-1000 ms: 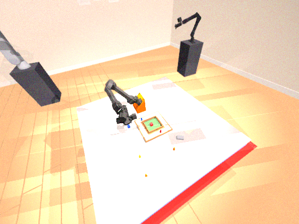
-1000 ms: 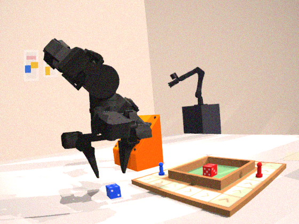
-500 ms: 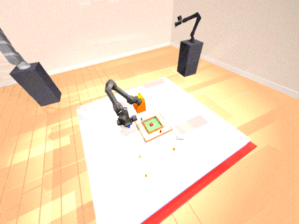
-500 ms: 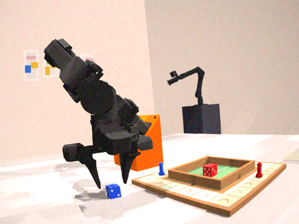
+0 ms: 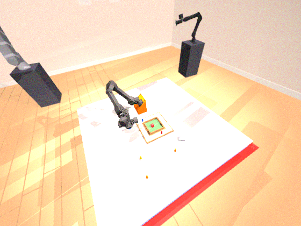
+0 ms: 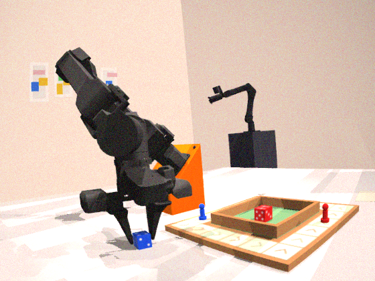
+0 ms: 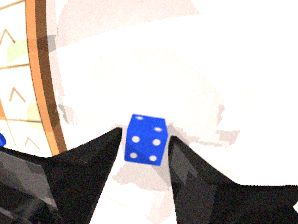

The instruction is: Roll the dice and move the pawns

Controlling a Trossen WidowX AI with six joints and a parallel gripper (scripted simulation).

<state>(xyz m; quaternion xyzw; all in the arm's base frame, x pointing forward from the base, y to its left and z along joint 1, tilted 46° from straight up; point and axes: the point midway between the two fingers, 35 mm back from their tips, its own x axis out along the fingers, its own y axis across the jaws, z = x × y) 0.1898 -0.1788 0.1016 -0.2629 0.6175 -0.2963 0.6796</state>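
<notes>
The blue die [image 6: 142, 240] [image 7: 146, 140] lies on the white surface left of the board. My gripper [image 6: 142, 239] [image 7: 145, 136] is lowered around it, one fingertip on each side; it is partly open, with narrow gaps beside the die in the wrist view. The red die [image 5: 152, 125] [image 6: 263, 213] lies in the green-floored tray [image 5: 150, 132] [image 6: 246, 225]. The blue pawn [image 5: 142, 120] [image 6: 202, 213] stands upright on the board's left part; its edge shows in the wrist view [image 7: 2, 139]. The red pawn [image 5: 162, 132] [image 6: 325, 214] stands upright right of the tray.
The board [image 5: 147, 141] [image 6: 231, 251] [image 7: 37, 60] has arrow-marked squares around the tray. An orange block [image 5: 140, 108] [image 6: 191, 187] stands behind the gripper. A small grey item [image 5: 181, 139], two orange pieces [image 5: 175, 150] [image 5: 147, 176] and a yellow piece [image 5: 140, 157] lie farther out.
</notes>
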